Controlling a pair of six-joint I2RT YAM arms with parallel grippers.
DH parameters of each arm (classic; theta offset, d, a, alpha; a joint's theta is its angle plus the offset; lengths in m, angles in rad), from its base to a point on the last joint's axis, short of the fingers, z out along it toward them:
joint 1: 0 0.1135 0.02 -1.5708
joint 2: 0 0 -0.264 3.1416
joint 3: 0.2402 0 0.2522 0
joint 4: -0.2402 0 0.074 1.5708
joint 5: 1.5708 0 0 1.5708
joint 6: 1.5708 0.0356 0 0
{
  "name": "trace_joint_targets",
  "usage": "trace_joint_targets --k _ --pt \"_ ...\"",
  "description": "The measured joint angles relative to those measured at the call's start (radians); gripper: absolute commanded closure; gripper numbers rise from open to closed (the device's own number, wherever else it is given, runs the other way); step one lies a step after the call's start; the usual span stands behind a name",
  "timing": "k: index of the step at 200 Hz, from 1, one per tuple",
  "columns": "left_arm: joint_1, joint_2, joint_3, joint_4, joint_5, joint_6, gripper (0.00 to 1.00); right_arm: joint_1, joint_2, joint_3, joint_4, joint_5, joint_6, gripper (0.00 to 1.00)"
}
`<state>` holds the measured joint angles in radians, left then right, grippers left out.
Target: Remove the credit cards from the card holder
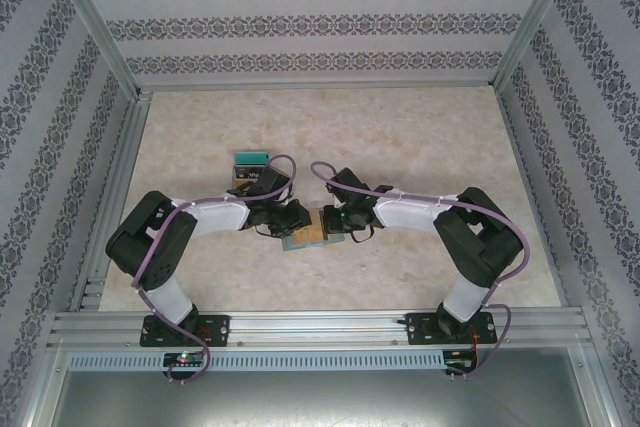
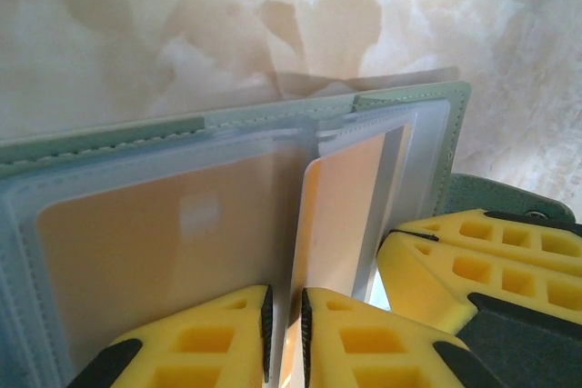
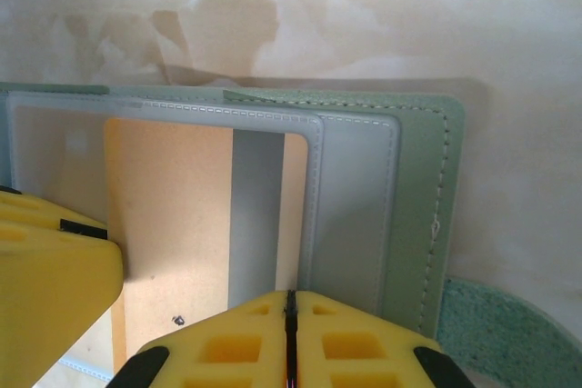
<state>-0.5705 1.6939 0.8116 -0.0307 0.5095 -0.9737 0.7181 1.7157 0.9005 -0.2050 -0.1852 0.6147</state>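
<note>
One risk, with the card holder (image 1: 300, 241) open toward the near edge of the table (image 1: 420, 137): the left gripper (image 2: 285, 324), pinched on a tan credit card (image 2: 350, 179) in a pocket leaf, could drag the holder if the closed-up right gripper (image 3: 289, 333) slips.

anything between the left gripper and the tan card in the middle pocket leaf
No: the tan card's edge sticks out of the clear pocket sleeve, bare, between the left gripper's fingers. Nothing visible intervenes.
</note>
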Motion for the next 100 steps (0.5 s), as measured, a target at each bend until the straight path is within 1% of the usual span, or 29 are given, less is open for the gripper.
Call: trace_joint_targets --k 27,41,54,63,100 --pt "0.000 0.001 -0.002 0.013 0.009 -0.004 0.89 0.000 0.000 0.000 0.000 0.000 0.003 0.88" --pt "0.000 0.001 -0.004 0.015 0.010 -0.005 0.95 0.000 0.000 0.000 0.000 0.000 0.005 0.88" --pt "0.000 0.001 -0.008 0.017 0.009 -0.004 0.96 0.000 0.000 0.000 -0.001 0.001 0.007 0.88" --pt "0.000 0.001 -0.011 0.017 0.009 -0.004 0.99 0.000 0.000 0.000 -0.001 0.001 0.007 0.88" --pt "0.001 -0.017 -0.021 0.017 0.006 -0.001 0.99 0.000 0.000 0.000 0.000 0.001 0.007 0.88"
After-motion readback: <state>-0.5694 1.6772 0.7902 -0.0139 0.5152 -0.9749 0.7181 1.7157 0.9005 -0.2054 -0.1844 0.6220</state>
